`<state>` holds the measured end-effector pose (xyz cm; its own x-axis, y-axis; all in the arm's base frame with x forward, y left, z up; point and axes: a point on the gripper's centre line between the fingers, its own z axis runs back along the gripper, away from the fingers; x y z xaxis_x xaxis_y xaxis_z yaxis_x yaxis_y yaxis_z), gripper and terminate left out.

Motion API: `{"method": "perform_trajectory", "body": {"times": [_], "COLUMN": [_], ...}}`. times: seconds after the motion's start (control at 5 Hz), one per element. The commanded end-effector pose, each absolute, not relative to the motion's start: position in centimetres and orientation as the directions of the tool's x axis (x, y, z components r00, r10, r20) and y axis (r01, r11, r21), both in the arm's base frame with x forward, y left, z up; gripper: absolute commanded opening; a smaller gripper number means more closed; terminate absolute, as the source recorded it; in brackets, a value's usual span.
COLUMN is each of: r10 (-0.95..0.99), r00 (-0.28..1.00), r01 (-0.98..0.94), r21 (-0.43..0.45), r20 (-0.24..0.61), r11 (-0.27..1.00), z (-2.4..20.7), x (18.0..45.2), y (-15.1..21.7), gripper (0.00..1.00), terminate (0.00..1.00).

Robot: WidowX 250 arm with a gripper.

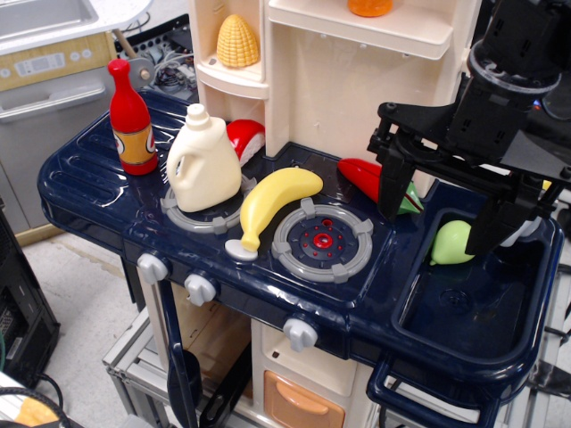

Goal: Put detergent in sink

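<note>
We see a cream-white detergent jug [203, 160], a dark navy sink [473, 308], a yellow banana [272, 203], a red bottle [131, 119] with orange label, and grey burner rings [322, 241].

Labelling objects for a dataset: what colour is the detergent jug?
Cream-white all over, cap included: the detergent, clearest in the observation.image view.

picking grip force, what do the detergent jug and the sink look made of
Detergent jug: looks like moulded hard plastic, cream-white, with a soft satin sheen; probably hollow. Sink: dark navy plastic, glossy, with bright highlights along its rounded rim.
</note>
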<state>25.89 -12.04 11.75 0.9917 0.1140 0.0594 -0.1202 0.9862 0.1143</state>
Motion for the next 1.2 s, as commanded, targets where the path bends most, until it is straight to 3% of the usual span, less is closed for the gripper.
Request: {"method": "perform_trajectory", "body": {"times": [0.0,0.6,1.0], "r10": [0.114,-0.163,-0.235], "r00": [0.992,0.987,0.968], "r01": [-0.12,0.162,0.249], "r21": [0.114,0.253,0.324], "r20": [0.059,-0.019,-0.083], "r11": [0.986,0.954,0.913], "z": [11.7,15.0,17.5], "x": [25.9,27.9,28.6], "y": [-12.0,-0.3,2.7], "gripper": [1.0,1.0,1.0], "terminate": [0.0,0.0,0.0]}}
